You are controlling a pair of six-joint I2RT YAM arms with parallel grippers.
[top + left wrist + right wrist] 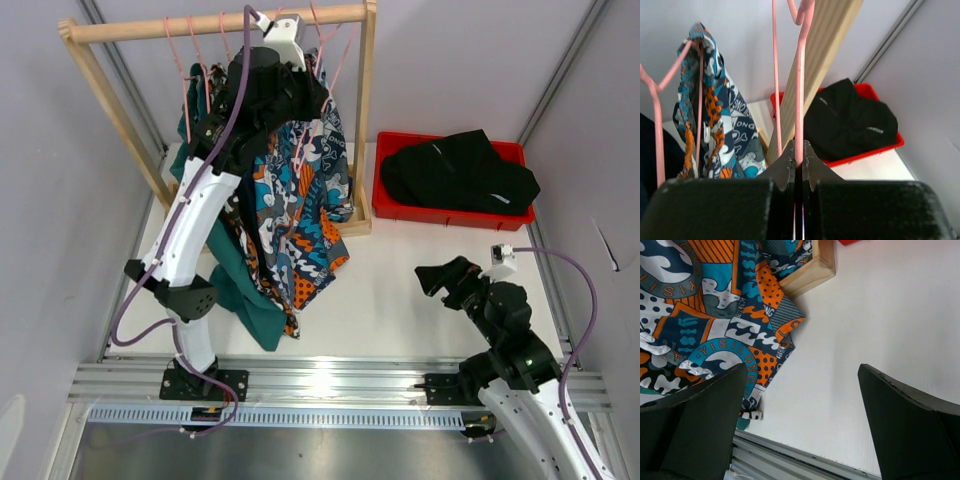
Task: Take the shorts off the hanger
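Your left gripper (799, 160) is pinched on a pink hanger (799, 100) wire, the wooden rack post (816, 75) just behind it and the patterned shorts (715, 125) hanging beside. Your right gripper (802, 369) gapes empty over the table (880, 315) near their hem; black shorts (850, 120) lie in the red bin (875, 151).

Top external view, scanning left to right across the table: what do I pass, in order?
Wooden rack's left post → teal-green shorts → blue-orange-white patterned shorts → rack's right post → red bin holding black shorts.
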